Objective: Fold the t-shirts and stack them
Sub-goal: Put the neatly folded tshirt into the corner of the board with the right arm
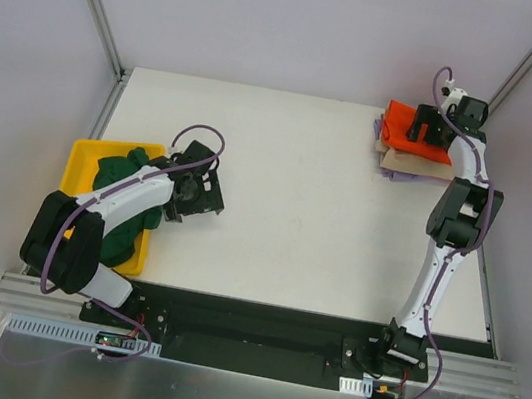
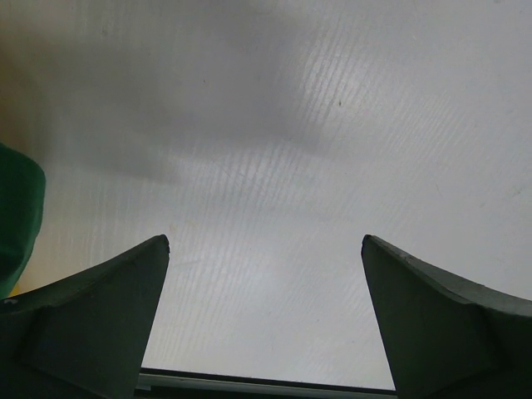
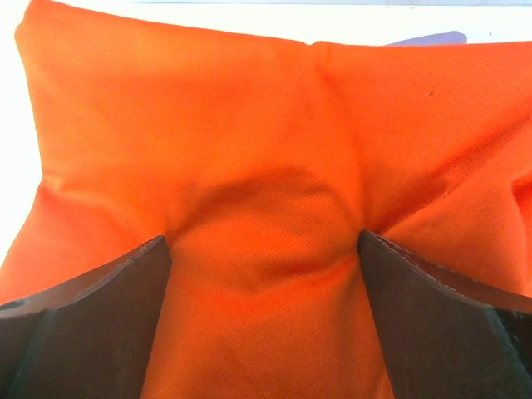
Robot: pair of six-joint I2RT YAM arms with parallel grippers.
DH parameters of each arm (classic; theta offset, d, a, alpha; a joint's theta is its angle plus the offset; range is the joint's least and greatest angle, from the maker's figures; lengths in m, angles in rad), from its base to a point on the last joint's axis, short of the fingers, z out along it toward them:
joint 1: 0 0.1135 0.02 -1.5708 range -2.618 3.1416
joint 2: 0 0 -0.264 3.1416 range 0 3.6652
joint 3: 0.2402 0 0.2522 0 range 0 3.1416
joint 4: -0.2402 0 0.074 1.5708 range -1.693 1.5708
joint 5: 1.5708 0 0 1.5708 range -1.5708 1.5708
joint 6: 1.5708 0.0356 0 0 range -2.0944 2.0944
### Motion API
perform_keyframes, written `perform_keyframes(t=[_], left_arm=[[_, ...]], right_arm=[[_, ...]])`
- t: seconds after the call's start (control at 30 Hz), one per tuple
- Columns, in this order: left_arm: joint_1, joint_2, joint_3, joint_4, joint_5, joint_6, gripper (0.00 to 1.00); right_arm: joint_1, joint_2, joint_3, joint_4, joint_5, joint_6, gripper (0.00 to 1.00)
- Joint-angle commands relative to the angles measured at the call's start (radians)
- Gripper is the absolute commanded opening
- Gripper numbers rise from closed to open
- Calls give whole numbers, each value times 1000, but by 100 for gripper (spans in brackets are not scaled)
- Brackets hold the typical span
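Note:
The bright orange-red t-shirt lies folded on top of the tan t-shirt and the pale purple t-shirt at the table's far right. My right gripper is open, with both fingertips pressed down into the orange cloth, which bulges between them. The dark green t-shirt lies crumpled in the yellow tray at the left. My left gripper is open and empty just right of the tray, over bare table. A green edge shows at its left.
Grey walls enclose the white table on the left, back and right. The table's near edge shows as a black strip just below the left fingers. A sliver of purple cloth shows beyond the orange shirt.

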Motion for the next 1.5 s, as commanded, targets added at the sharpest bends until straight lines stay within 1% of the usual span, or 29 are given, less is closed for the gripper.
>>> perform_keyframes(t=[0.0, 0.13, 0.23, 0.3, 0.4, 0.53, 0.7, 0.77, 0.83, 1.0, 1.07, 1.13, 1.3, 1.4, 1.47], left_arm=[[9, -25, 11, -8, 28, 15, 99], [7, -63, -10, -8, 25, 12, 99], [9, -97, -27, -10, 22, 7, 99], [9, -111, -38, -5, 22, 6, 99], [7, -125, -47, -3, 24, 12, 99], [7, -143, -55, -3, 24, 12, 99], [7, -160, -73, -5, 11, 3, 99], [9, -153, -75, -3, 14, 3, 99], [7, -145, -70, -3, 19, 3, 99], [7, -142, -73, -3, 22, -5, 99], [7, -151, -76, -5, 30, -3, 99], [7, -160, -75, -3, 31, 0, 99], [7, -192, -78, -3, 30, 6, 99], [7, -203, -76, -3, 30, 9, 99], [7, -205, -73, -5, 22, 12, 99]], right_arm=[[18, -149, -27, -7, -38, -54, 96], [19, -272, -47, -18, -67, -49, 96], [24, -367, -129, -7, -103, -57, 96], [27, -407, -218, 7, -144, -98, 96], [30, -401, -277, -12, -152, -131, 96], [41, -353, -306, -71, -74, -154, 96], [74, -365, -450, -23, 69, -224, 96], [85, -362, -485, -10, 116, -252, 96], [90, -355, -492, -7, 185, -246, 96], [94, -372, -521, 31, 230, -249, 96], [97, -405, -547, 62, 245, -238, 96], [102, -460, -582, 102, 235, -221, 96], [113, -615, -630, 175, 107, -151, 96], [113, -648, -613, 198, 45, -65, 96], [113, -634, -575, 199, 6, 10, 96]])
